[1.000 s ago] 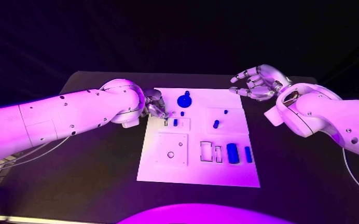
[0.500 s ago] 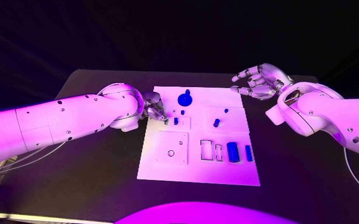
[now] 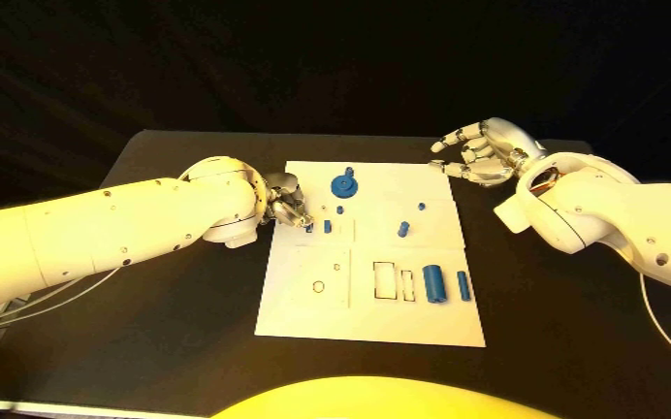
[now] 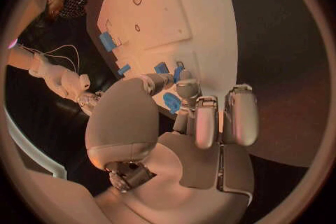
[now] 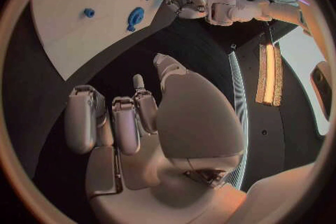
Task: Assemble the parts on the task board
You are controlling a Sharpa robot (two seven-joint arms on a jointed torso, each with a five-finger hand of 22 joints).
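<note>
Left robot hand [image 3: 290, 199] sits at the task board [image 3: 315, 317]'s left edge, fingertips curled down beside a small blue peg [image 3: 328, 227] in the upper-left block. Whether it's pinching anything: can't tell, fingers hide the contact in the head view and the left wrist view. Right robot hand [image 3: 483, 152] hovers off the board's far right corner, fingers loosely curled and apart, holding nothing.

Parts on the board: round blue knob w/ stem [image 3: 342, 185] near the far edge, another small blue peg [image 3: 404, 229] mid-right, blue cylinder [image 3: 435, 284] lying nearer the robot, thin blue bar [image 3: 463, 286] just beside it. Empty rectangular slots [image 3: 385, 280] to the cylinder's left.

Handling, judged: parts look like hard plastic, very light, stiff, smooth — prob. slippery for metal fingertips and easy to flick away. Pegs: pinch at the sides, near the top. Cylinder: grip across its middle, it'll likely roll if nudged. Knob: take by the stem.

Board lies flat on the black table [image 3: 168, 322], looks thin and light, may slide if pushed sideways. Room: plenty of bare table round the board, both arms well apart.
</note>
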